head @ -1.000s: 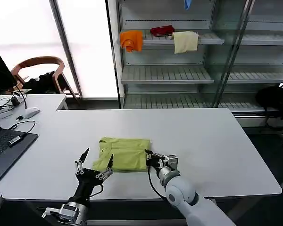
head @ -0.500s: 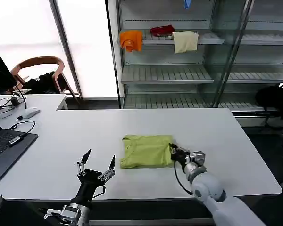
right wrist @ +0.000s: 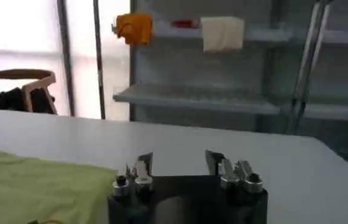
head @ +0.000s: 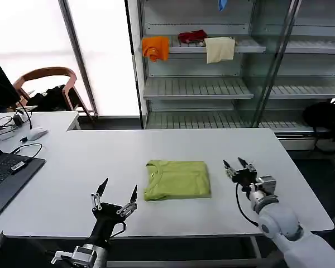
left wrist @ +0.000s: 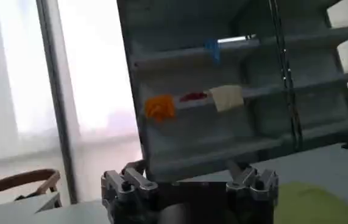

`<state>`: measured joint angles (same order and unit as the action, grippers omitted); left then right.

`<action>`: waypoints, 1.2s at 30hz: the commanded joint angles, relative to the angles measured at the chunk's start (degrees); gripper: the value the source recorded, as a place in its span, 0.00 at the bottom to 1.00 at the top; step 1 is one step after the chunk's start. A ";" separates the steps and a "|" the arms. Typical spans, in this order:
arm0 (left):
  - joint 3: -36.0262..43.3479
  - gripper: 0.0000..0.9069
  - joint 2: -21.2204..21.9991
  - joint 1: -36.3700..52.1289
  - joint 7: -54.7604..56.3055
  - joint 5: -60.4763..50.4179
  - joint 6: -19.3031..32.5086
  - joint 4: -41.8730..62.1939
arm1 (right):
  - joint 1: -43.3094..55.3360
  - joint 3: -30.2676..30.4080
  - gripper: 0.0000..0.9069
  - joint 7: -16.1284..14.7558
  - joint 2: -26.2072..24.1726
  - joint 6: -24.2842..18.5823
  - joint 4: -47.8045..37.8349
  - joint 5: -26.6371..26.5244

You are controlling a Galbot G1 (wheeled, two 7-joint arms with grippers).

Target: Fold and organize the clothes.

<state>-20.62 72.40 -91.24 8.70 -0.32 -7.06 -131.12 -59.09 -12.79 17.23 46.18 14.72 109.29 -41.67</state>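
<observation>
Lying folded on one white table (head: 72,162), one T-shirt (head: 177,178); two grippers, left (head: 116,196) and right (head: 239,166), spread wide, empty.

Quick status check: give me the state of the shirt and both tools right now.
T-shirt: folded into a flat rectangle, lying on the table, untouched.
Right tool: open, empty, beside the shirt, apart from it.
Left tool: open, empty, near the table's front edge.

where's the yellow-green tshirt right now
In the head view the folded T-shirt lies flat near the middle of the white table, between the open left gripper and open right gripper.
</observation>
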 commanded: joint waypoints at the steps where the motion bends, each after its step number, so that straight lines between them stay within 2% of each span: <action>1: 0.87 1.00 -0.26 -1.85 3.61 0.20 -1.13 -1.32 | -32.31 -21.90 1.00 7.42 -2.23 -18.67 15.27 6.60; 3: 0.42 1.00 -0.75 -3.05 3.87 0.25 0.88 0.18 | -41.15 -23.54 1.00 8.00 -0.35 -24.50 15.94 11.12; 5: 0.22 1.00 -1.08 -3.88 3.80 0.49 1.83 0.79 | -44.41 -23.20 1.00 8.34 0.45 -28.31 15.51 13.80; 6: 0.13 1.00 -1.16 -4.58 3.84 1.39 2.83 0.91 | -49.24 -22.17 1.00 8.29 1.31 -32.76 14.52 17.78; 8: -0.16 1.00 -1.25 -5.33 3.98 2.41 3.20 0.96 | -52.09 -20.86 1.00 8.80 2.15 -39.03 13.28 22.00; 11: -1.15 1.00 -1.36 -6.10 4.31 2.70 4.57 1.34 | -54.17 -20.84 1.00 8.70 2.92 -42.92 14.13 24.29; 16: -2.71 1.00 -1.65 -7.00 4.60 5.40 5.96 1.04 | -54.95 -20.94 1.00 9.28 3.50 -42.42 16.53 24.92; 19: -3.47 1.00 -1.64 -7.34 4.72 6.19 6.17 0.69 | -54.45 -21.02 1.00 8.39 3.71 -42.44 16.57 24.83; 26: -5.46 1.00 -1.90 -8.96 4.41 8.70 6.43 -0.24 | -54.56 -20.86 1.00 8.50 3.65 -42.66 16.45 24.39; 36: -7.61 1.00 -1.80 -9.39 1.39 11.63 6.90 1.46 | -56.13 -23.05 1.00 6.63 1.65 -44.30 14.94 21.36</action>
<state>-26.03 70.66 -99.85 11.67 8.19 -0.81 -130.68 -111.22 -33.61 24.48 48.85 -26.15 124.14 -19.66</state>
